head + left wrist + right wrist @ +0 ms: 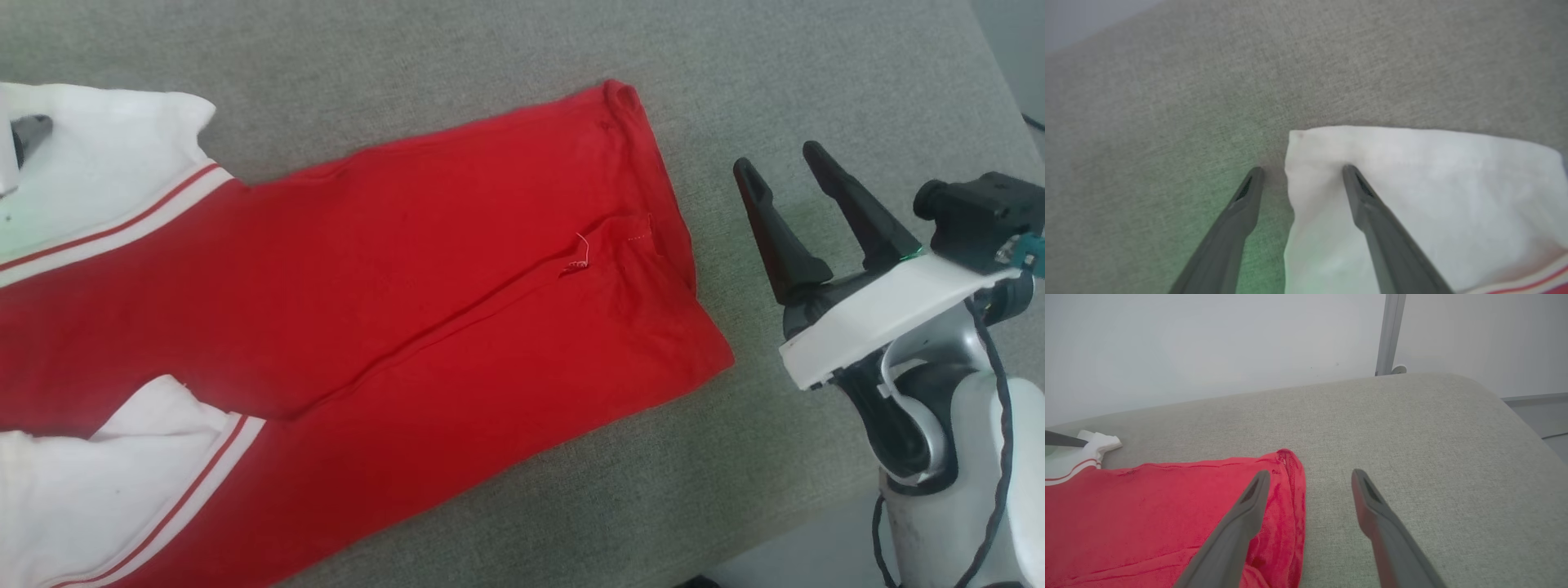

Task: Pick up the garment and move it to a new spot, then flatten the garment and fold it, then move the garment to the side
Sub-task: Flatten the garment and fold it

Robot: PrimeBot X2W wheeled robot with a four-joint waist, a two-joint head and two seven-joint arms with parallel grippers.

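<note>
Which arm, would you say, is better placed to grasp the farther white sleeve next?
Left, probably: the left gripper stands open astride the edge of the white sleeve, while the right gripper is open beside the red hem.

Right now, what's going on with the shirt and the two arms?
The red garment lies stretched out on the grey cushion, not held by either arm. The left gripper, jaws open, straddles the edge of a white sleeve: one jaw over the sleeve, the other over bare cushion. The right gripper, jaws open too, sits off the shirt's hem end, apart from the cloth.
</note>
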